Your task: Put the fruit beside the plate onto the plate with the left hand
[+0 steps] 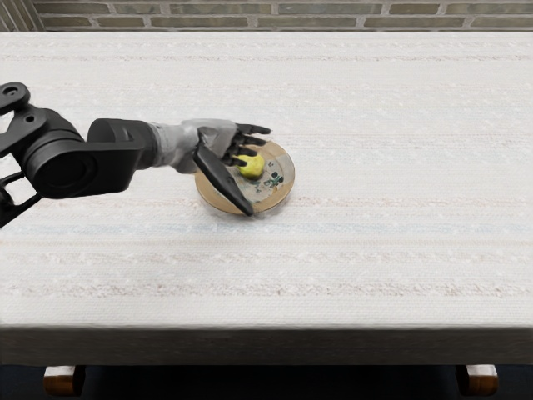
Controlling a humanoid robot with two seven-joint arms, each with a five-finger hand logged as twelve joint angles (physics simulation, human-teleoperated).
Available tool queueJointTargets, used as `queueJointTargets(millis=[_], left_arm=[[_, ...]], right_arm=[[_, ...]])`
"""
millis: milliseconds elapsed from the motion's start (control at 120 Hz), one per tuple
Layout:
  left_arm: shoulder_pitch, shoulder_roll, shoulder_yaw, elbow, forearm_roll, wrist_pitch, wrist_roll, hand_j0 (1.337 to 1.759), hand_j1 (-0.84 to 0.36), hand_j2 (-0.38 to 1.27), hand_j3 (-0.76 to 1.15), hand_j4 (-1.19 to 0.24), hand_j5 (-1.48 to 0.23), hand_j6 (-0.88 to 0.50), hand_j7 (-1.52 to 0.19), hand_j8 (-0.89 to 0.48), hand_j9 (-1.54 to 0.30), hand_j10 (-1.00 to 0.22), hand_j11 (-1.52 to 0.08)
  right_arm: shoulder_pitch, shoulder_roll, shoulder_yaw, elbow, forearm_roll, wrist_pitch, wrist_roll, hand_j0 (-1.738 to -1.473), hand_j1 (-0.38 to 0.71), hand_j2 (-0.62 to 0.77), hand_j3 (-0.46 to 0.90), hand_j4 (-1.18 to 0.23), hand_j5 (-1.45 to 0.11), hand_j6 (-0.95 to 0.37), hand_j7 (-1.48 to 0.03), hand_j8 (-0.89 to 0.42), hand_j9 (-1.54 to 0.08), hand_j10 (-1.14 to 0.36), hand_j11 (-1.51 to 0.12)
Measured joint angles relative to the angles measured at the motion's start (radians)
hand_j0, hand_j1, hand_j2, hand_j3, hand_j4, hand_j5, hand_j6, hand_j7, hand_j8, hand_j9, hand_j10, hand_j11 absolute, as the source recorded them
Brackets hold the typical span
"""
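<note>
Fruit point(251, 165), small and yellow, lies on the plate point(276, 192) near its centre. Left hand point(218, 147) hovers over it, fingers spread, gripping nothing. I judge it light, firm, roll-prone; pinch its middle.

Yellow fruit point(251, 165) on a tan plate point(275, 190) with dark green motif; black-and-grey hand point(226, 154); whitish, faintly striped table point(375, 250).

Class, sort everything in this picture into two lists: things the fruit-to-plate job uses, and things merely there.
Job:
- left hand, over the plate
- fruit, yellow, on the plate
- plate

Merely there:
- table
- brick wall
</note>
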Motion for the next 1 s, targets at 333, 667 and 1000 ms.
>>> queueJointTargets(millis=[333,667,1000], left_arm=[[0.089,0.275,-0.036,-0.009,-0.507,-0.395,0.000,1.658,0.33,0.00,0.00,-0.02,-0.02,-0.02,-0.02,-0.02,-0.02,-0.02,-0.02],[0.094,0.459,-0.036,0.003,-0.609,-0.536,0.000,1.658,0.33,0.00,0.00,-0.01,-0.02,-0.01,-0.02,-0.01,-0.02,-0.01,-0.02],[0.110,0.574,-0.027,0.013,-0.628,-0.547,0.000,1.658,0.33,0.00,0.00,-0.01,-0.02,-0.01,-0.02,-0.01,-0.02,-0.01,-0.02]], right_arm=[[0.004,0.000,0.000,0.000,-0.001,0.000,0.000,-1.658,-0.35,0.00,0.00,0.00,0.00,0.00,0.00,0.00,0.00,0.00,0.00],[0.006,0.000,0.000,0.002,-0.001,0.001,0.000,-1.658,-0.35,0.00,0.00,0.00,0.00,0.00,0.00,0.00,0.00,0.00,0.00],[0.006,0.000,0.000,0.004,-0.001,0.002,0.000,-1.658,-0.35,0.00,0.00,0.00,0.00,0.00,0.00,0.00,0.00,0.00,0.00]])
